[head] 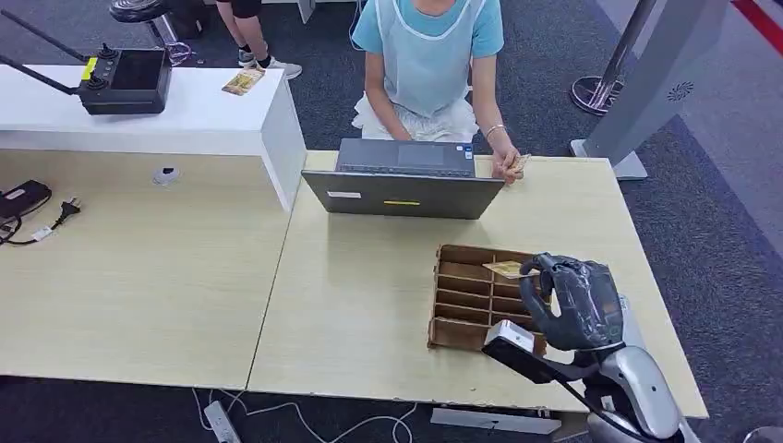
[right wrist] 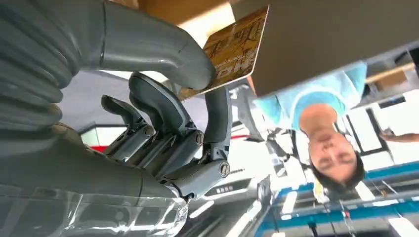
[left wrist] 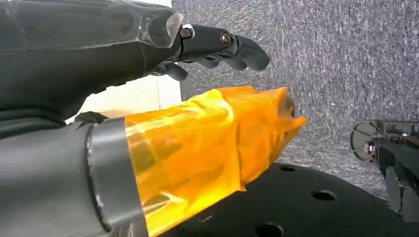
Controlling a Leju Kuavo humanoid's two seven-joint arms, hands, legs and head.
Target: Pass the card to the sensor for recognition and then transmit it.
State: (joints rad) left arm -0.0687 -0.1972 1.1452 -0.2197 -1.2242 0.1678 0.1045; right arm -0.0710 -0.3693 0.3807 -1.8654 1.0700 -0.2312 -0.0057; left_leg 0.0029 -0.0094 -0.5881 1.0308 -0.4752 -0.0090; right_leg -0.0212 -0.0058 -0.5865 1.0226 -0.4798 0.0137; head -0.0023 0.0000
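My right hand (head: 572,300) hovers over the right side of a brown cardboard divider box (head: 436,305) on the light wooden table (head: 360,305). It pinches a yellowish patterned card (head: 508,269) between thumb and a finger. The right wrist view shows this card (right wrist: 237,47) clamped at one corner in the hand (right wrist: 163,123), the other fingers curled below it. In the left wrist view my left hand (left wrist: 123,59) hangs over grey carpet holding nothing, its fingers (left wrist: 222,44) apart from the thumb, which is wrapped in orange film. A black device with antennas (head: 125,81) sits on the white counter at the far left.
A person in a light blue top sits behind a grey laptop (head: 403,180) at the table's far edge, holding another card (head: 519,166) by its right corner. A further card (head: 243,82) lies on the white counter (head: 212,120). Cables and a plug (head: 37,217) lie far left.
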